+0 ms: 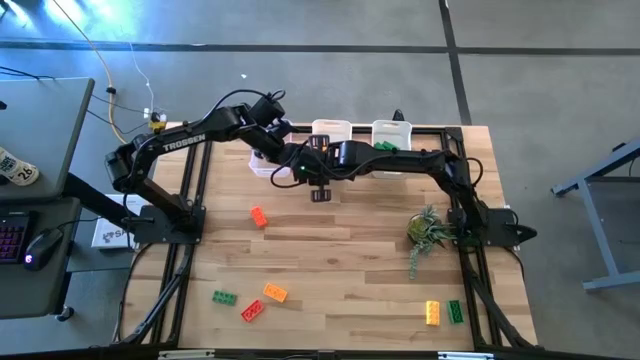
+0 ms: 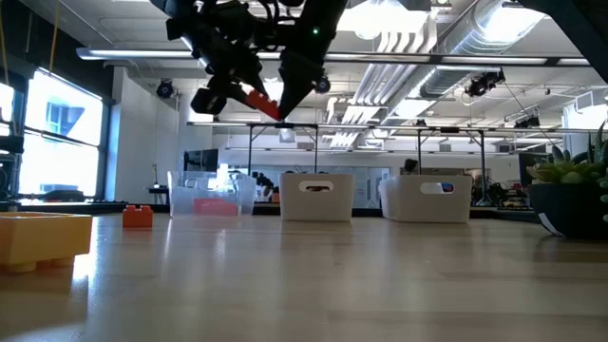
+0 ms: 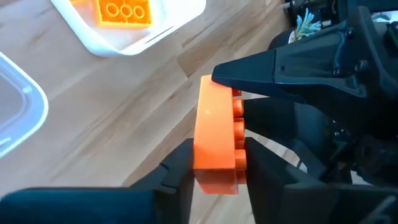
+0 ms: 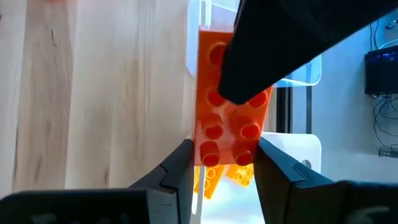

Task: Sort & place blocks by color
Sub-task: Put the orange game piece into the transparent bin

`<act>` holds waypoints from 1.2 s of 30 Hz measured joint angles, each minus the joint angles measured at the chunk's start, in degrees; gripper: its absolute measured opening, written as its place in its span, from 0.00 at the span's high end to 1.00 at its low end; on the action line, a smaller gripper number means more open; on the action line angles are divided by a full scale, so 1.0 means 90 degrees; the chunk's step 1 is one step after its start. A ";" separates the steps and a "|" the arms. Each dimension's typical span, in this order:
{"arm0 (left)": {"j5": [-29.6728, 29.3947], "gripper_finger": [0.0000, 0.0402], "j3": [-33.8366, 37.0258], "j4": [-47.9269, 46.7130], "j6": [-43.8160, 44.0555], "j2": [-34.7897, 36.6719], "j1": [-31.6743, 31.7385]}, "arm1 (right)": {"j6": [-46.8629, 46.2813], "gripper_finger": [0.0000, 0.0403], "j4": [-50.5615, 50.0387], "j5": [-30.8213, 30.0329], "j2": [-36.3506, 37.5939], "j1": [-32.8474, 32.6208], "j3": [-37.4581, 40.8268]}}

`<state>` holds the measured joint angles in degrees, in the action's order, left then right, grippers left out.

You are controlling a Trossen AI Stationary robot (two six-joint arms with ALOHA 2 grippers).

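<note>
A red-orange studded block hangs in the air above the far middle of the table, between both grippers. My left gripper comes from the left and is shut on one end. My right gripper comes from the right and is shut on the other end. Loose blocks lie flat on the table: orange-red, green, red, orange, yellow and green. My left gripper pinches the block's end between its two fingers, one on the smooth underside and one on the studded face. The block is lifted clear and sticks out beyond the fingertips toward the other gripper. My right gripper pinches the opposite end between its two fingers, which lie on the block's two long side walls. The studded face shows between them. A finger of the left gripper covers the block's far half. The block is clear of the table.
Three bins stand along the far edge: a clear one with red pieces, a middle one with orange-yellow blocks below the grippers, and a right one with green. A small plant stands at the right. The table's middle is bare wood.
</note>
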<state>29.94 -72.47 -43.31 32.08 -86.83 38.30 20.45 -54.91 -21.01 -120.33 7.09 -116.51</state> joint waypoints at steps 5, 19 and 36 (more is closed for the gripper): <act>-0.0350 0.82 -0.0010 0.0035 -0.0260 0.0007 -0.0006 | 0.0001 0.63 -0.0086 -0.0020 -0.0002 0.0005 0.0000; -0.2822 0.81 0.0005 -0.0836 -0.1714 -0.0012 0.0560 | -0.2306 0.44 -0.0313 -0.0058 0.0007 0.0098 -0.0002; -0.3702 0.80 0.0398 -0.0795 -0.2998 -0.0146 0.1403 | -0.6612 0.44 -0.2276 0.1185 0.0007 -0.0234 -0.0002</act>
<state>-3.38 -68.88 -50.47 5.10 -88.14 50.93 -39.06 -75.40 -10.35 -120.27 4.99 -116.53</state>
